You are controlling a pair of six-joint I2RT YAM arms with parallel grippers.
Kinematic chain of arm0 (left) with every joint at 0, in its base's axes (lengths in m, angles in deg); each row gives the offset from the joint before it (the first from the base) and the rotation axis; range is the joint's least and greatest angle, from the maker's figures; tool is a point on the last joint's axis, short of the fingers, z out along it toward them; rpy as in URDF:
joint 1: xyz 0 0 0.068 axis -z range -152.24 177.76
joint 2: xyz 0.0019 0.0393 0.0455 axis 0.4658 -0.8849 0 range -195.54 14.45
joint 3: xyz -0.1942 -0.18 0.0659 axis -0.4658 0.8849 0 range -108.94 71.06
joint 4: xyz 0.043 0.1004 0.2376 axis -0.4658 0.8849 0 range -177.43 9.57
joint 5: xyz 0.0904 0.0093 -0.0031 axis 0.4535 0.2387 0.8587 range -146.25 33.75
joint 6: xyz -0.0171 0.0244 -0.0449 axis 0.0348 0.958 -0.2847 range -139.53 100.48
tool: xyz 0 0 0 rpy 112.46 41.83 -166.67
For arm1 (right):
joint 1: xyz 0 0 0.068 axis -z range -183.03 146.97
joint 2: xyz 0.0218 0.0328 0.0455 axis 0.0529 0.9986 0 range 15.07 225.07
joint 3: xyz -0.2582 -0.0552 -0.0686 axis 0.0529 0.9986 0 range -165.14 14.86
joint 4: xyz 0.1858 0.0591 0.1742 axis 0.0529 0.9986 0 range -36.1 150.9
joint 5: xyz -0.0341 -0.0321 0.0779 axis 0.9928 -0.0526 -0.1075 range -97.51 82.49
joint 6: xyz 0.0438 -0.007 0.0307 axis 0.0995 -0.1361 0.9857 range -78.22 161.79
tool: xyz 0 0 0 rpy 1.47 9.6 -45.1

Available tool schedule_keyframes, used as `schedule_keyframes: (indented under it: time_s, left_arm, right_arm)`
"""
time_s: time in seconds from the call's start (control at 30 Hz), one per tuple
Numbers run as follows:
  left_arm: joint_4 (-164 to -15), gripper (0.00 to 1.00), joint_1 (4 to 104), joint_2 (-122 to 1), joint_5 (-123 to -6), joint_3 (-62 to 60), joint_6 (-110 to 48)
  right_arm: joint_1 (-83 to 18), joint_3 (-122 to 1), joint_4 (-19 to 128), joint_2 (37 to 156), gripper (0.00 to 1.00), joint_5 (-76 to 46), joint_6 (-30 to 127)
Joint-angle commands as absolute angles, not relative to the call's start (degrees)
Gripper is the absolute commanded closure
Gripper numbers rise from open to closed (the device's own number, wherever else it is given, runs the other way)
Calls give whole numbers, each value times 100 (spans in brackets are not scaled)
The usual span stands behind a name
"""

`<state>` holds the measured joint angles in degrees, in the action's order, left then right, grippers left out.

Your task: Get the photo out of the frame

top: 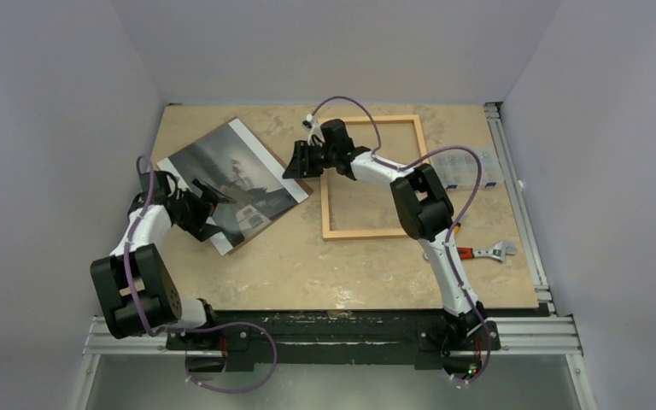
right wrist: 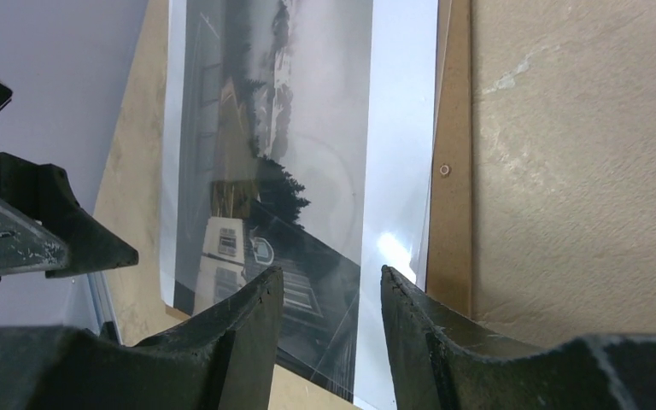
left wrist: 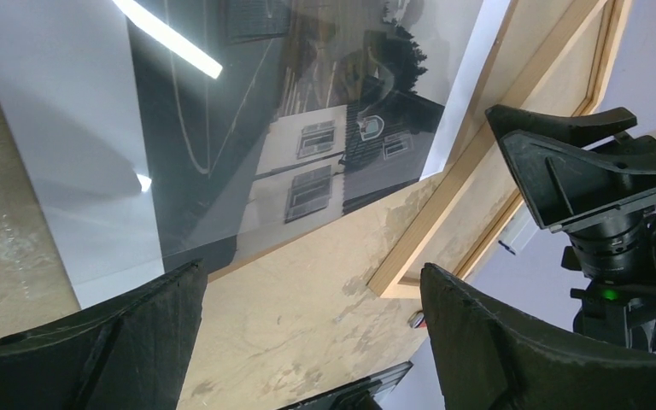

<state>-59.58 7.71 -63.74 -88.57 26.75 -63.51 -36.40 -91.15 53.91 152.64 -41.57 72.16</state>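
The photo (top: 231, 181), a dark black-and-white print with white end bands, lies tilted at the table's left on a brown backing board (top: 306, 190). The light wood frame (top: 374, 120) lies empty to its right, apart from the photo. My left gripper (top: 207, 207) is open and empty, low over the photo's near-left part. My right gripper (top: 300, 161) is open and empty at the photo's right corner. The left wrist view shows the photo (left wrist: 290, 111), the frame (left wrist: 444, 213) and wide-open jaws (left wrist: 312, 273). The right wrist view shows the photo (right wrist: 290, 145), the board strip (right wrist: 450, 213) and parted jaws (right wrist: 330, 275).
A clear plastic organizer box (top: 463, 166) sits right of the frame. A wrench with a red handle (top: 489, 251) lies near the right arm. Grey walls close in the table on three sides. A metal rail (top: 521, 205) runs along the right edge.
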Motion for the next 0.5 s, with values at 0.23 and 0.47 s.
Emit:
schedule_keyframes:
  time_s: [0.23,0.47]
  left_arm:
    - [-5825,7,820,-7045,-8304,2132,-6558]
    - [-5601,7,783,-7363,-8118,2050,-6494]
  right_arm:
    - [-3664,-8674,5453,14510,54,-4065,7122]
    - [-3719,-8249,6286,13982,51,-3086,6745]
